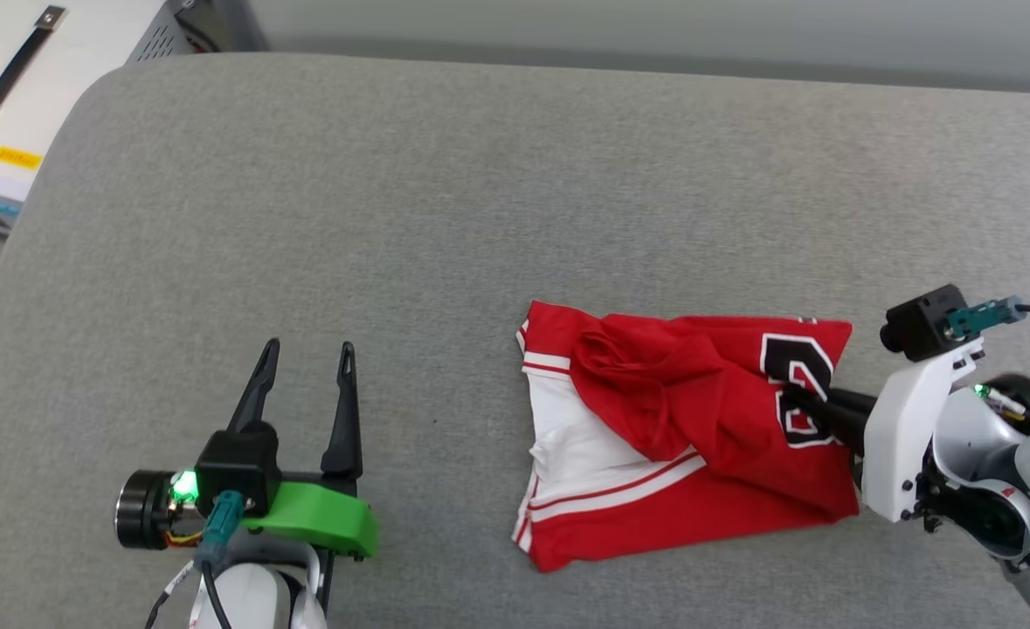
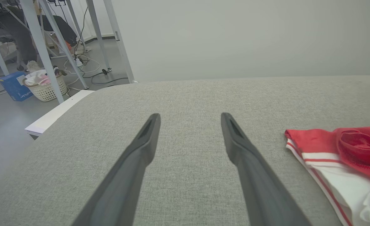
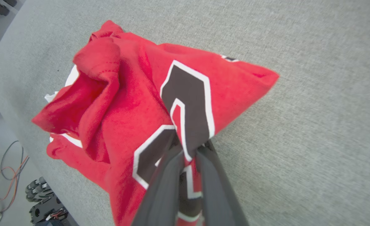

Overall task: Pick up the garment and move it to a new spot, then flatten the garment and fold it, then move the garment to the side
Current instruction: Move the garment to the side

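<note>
One garment [image 1: 654, 411]: crumpled on grey padded surface [image 1: 392, 218], right of centre. Thin, soft, light; expected to drape and bunch. Right gripper [image 3: 189, 150] pinches fabric at black numeral. Left gripper [image 1: 308, 349] spread wide, empty. For flattening, recommend holding hem corners.

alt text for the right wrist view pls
The right tool pinches a crumpled red jersey at its black, white-outlined number, on a grey fabric surface. A little white fabric peeks out behind the red folds.
</note>
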